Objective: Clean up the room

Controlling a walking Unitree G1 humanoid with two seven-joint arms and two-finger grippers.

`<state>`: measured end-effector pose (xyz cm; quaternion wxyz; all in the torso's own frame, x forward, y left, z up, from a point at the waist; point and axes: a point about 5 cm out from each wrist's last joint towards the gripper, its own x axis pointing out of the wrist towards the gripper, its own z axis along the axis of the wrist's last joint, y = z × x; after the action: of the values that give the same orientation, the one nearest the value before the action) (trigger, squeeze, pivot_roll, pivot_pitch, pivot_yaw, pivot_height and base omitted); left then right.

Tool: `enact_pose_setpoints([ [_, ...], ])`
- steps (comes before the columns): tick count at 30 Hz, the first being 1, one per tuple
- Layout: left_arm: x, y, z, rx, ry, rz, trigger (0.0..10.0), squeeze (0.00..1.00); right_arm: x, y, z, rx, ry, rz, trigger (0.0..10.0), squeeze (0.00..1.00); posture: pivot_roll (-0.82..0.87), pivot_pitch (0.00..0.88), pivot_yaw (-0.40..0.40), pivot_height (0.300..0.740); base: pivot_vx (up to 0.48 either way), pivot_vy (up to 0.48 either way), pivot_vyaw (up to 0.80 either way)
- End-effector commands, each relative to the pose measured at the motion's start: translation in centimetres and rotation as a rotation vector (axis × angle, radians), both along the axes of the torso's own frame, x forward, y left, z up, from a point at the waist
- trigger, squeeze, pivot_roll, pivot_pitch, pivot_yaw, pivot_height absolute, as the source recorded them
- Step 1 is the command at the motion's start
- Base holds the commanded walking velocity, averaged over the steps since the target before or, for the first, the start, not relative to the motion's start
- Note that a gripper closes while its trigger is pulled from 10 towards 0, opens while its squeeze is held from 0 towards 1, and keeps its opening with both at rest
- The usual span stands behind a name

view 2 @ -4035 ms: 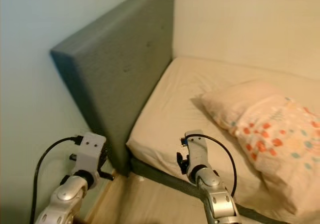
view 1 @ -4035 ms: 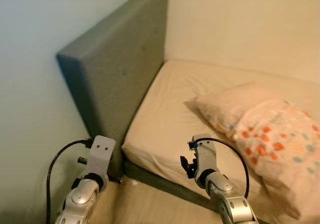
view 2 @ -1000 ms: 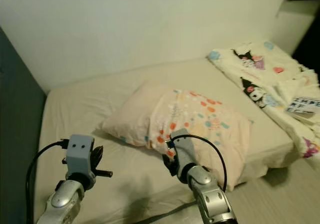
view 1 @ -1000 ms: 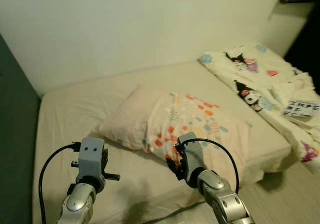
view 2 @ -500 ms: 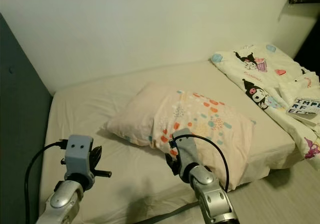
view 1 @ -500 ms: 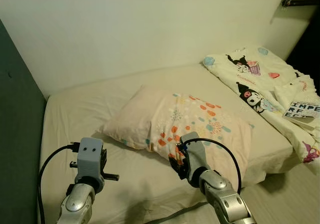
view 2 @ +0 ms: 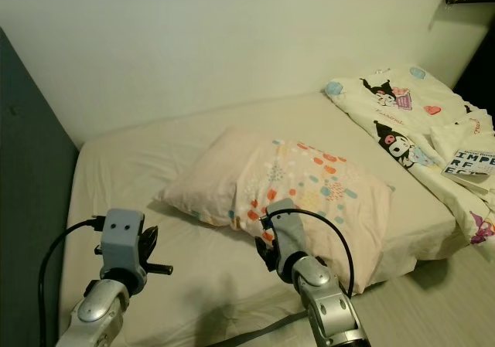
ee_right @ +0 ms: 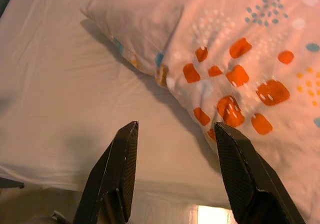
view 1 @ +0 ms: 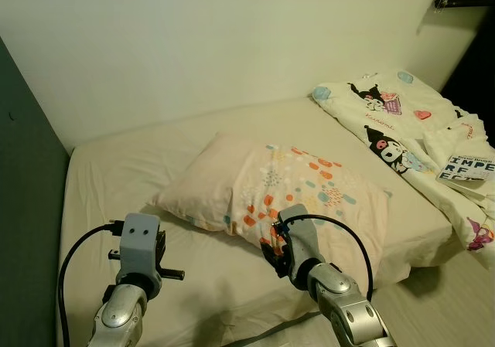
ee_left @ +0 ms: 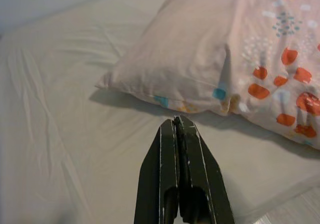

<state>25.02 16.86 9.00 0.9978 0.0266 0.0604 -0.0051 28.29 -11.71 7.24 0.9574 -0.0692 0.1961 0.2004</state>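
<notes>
Two grippers are raised over the near edge of a bed (view 1: 124,169) covered with a plain cream sheet. The left gripper (ee_left: 177,121) has its black fingers pressed together and holds nothing; it hovers above bare sheet, just short of the pillow's nearer corner. The right gripper (ee_right: 172,139) has its fingers spread wide and is likewise empty, poised above the near edge of the pillow where the orange spots lie.

The pillow (view 1: 294,188), pale pink with orange and teal dots, lies askew across the middle of the mattress, well apart from the dark headboard (view 1: 23,177) on the robot's left. A crumpled cartoon-print duvet (view 1: 387,127) is bunched at the far right end of the bed, and a book or booklet with large black lettering (view 1: 466,167) rests on it near the mattress edge. Wooden floor (view 1: 456,308) shows at lower right.

As far as can be judged, the tidying of the bed is at an early stage: neither gripper has contact with anything, the pillow is not at the headboard, the duvet is not spread, and the booklet remains on the bedding. The pillow appears to be the item nearest to hand.
</notes>
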Motion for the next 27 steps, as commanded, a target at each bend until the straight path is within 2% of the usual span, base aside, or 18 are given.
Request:
enact_pose_setpoints([
  [1, -0.13, 0.15, -0.40, 0.006, 0.017, -0.002, 10.0, 0.00, -0.25, 0.46, -0.32, -0.011, 0.002, 0.029, 10.0, 0.00, -0.03, 0.099, -0.022, 0.740, 0.000, 0.000, 0.80],
  [27, -0.11, 0.20, -0.32, 0.017, 0.020, -0.015, 10.0, 0.00, -0.14, 0.97, -0.15, 0.003, -0.014, 0.049, 10.0, 0.00, -0.02, 0.100, -0.019, 0.740, 0.000, 0.000, 0.80],
])
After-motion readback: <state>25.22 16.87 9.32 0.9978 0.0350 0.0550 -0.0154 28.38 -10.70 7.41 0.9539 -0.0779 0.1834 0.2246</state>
